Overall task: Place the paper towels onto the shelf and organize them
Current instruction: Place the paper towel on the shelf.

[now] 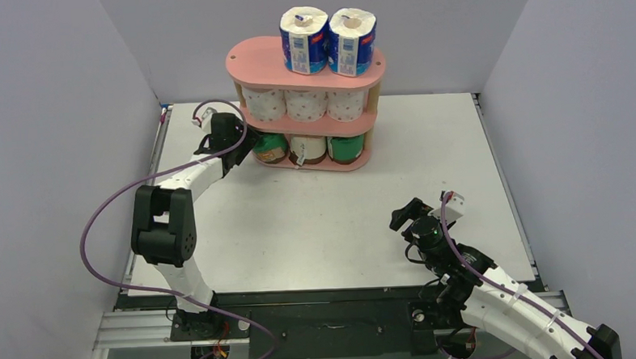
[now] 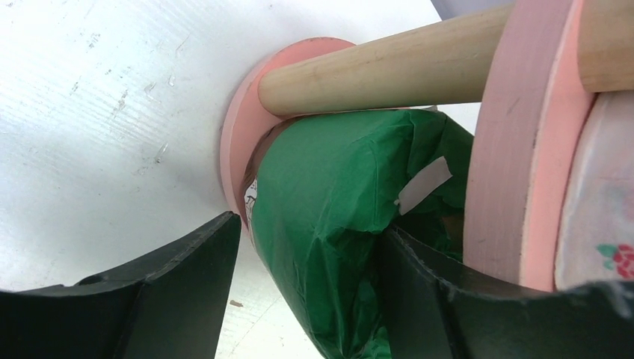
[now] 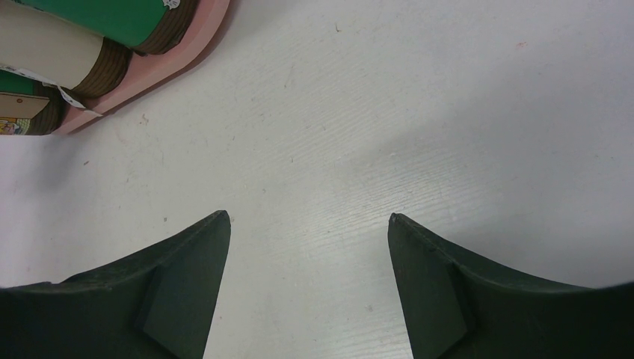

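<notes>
All eight rolls sit on the shelf (image 1: 245, 66): two blue-and-white rolls (image 1: 328, 40) on top, three dotted rolls (image 1: 305, 105) on the middle board, and green, beige and green along the bottom. Grouped by wrap per tier, so probably the sorting is close to done.

Left end effector (image 1: 244, 139) is at the bottom tier's left end, beside the wooden post (image 2: 389, 67). Its jaws are wide, straddling the green roll (image 2: 329, 224). One finger (image 2: 426, 299) touches the wrap. The other finger (image 2: 187, 277) is just beside it, with a sliver of desk (image 2: 112, 149) showing. It isn't clamping; it has let go. Likely there to seat the roll inward.

Right end effector (image 1: 405, 234) is parked near its base, jaws released, holding nothing, over bare desk, well apart from the shelf.
</notes>
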{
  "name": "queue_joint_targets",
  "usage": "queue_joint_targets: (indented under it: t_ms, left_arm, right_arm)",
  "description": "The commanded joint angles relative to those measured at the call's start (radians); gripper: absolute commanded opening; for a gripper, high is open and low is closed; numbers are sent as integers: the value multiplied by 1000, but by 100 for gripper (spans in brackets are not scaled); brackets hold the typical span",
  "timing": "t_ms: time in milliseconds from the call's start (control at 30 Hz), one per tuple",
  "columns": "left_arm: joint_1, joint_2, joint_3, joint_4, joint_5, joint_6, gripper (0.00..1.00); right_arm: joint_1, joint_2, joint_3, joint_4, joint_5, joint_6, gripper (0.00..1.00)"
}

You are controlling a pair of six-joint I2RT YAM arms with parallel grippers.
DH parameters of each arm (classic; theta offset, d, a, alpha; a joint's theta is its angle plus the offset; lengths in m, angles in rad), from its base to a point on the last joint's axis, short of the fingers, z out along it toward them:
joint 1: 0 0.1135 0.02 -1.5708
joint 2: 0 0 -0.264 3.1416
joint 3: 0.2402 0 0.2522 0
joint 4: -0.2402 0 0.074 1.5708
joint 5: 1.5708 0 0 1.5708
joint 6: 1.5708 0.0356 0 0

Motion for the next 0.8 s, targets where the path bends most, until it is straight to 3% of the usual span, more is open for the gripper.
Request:
queue_joint_targets:
  t_ms: [0,233,567,767]
  left_arm:
    - [-15,-19,74,77,48,1,64]
    - [-15,-62,61,74,62,-5,73]
    - [-14,-100,41,76,72,-11,78]
    - [-10,-139,37,68,67,-3,93]
  right_arm:
    - [-6,-4,28,0,31,-8,73]
    - [-6,-14,36,-10,27,-9,73]
    - [-7,-44,37,-36,29,-8,73]
    - [-6,-50,38,-43,29,-9,73]
